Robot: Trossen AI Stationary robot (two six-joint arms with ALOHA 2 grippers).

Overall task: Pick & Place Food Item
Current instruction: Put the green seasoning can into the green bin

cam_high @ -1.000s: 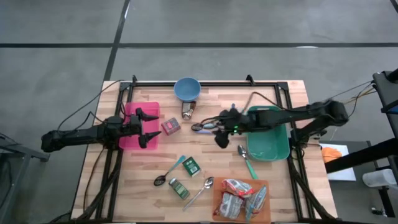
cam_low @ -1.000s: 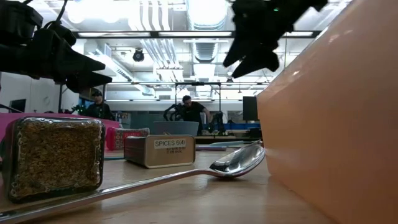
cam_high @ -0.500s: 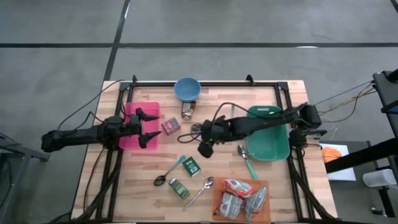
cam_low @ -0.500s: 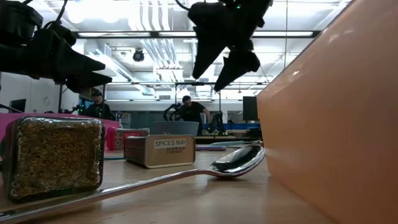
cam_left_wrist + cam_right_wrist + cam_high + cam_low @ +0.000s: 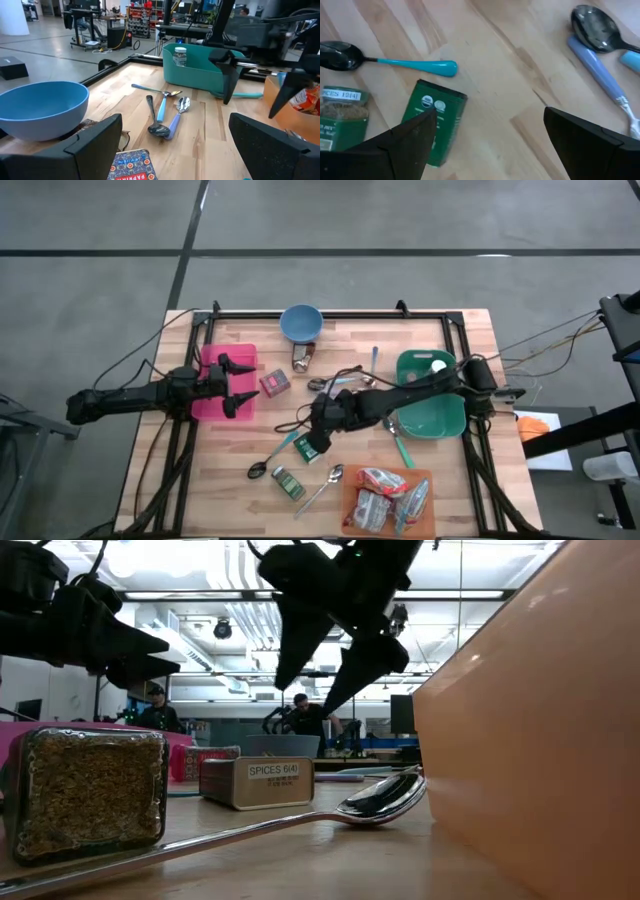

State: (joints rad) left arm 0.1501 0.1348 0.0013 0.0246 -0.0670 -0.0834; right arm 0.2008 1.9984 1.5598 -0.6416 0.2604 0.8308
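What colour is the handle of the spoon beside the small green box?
Teal, on the teal-handled metal spoon; clearest in the right wrist view.

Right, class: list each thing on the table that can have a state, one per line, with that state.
Right gripper: jaws open, holding nothing, above the green spice box.
Left gripper: jaws open, holding nothing, over the pink tray.
Green spice box: lying flat on the wood.
Blue bowl: upright, empty.
Green bin: upright, a small white-lidded jar standing inside.
Orange tray: holding packets.
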